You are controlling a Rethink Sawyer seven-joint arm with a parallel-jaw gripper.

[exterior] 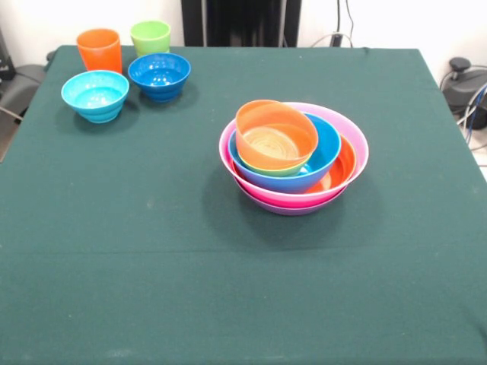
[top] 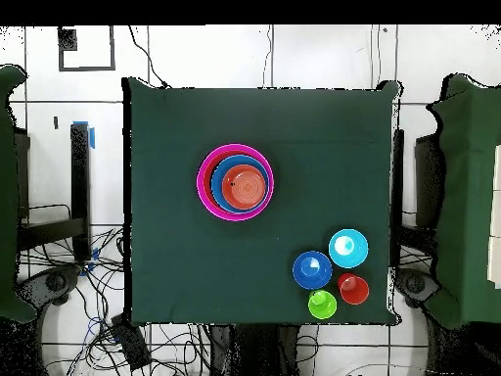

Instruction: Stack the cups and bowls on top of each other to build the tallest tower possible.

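Note:
The tower (exterior: pixel 294 156) stands right of the table's middle: a purple bowl (exterior: pixel 289 208) under a pink bowl (exterior: pixel 346 131), then a large orange bowl (exterior: pixel 345 166), a large blue bowl (exterior: pixel 323 148), a small lime green bowl (exterior: pixel 281 172) and a small orange bowl (exterior: pixel 274 135) tilted on top. From overhead the tower (top: pixel 236 183) is left of centre. At the far left stand the orange cup (exterior: pixel 100 50), the lime green cup (exterior: pixel 150 36), the dark blue bowl (exterior: pixel 159 75) and the light blue bowl (exterior: pixel 95 95). The gripper shows in neither view.
The green cloth-covered table (exterior: pixel 152 251) carries everything. The robot's black pedestal (exterior: pixel 240 23) stands at the far edge. Overhead, the loose dark blue bowl (top: pixel 312 269), light blue bowl (top: pixel 348 248), green cup (top: pixel 322 304) and orange cup (top: pixel 353 289) cluster near the base-side right corner.

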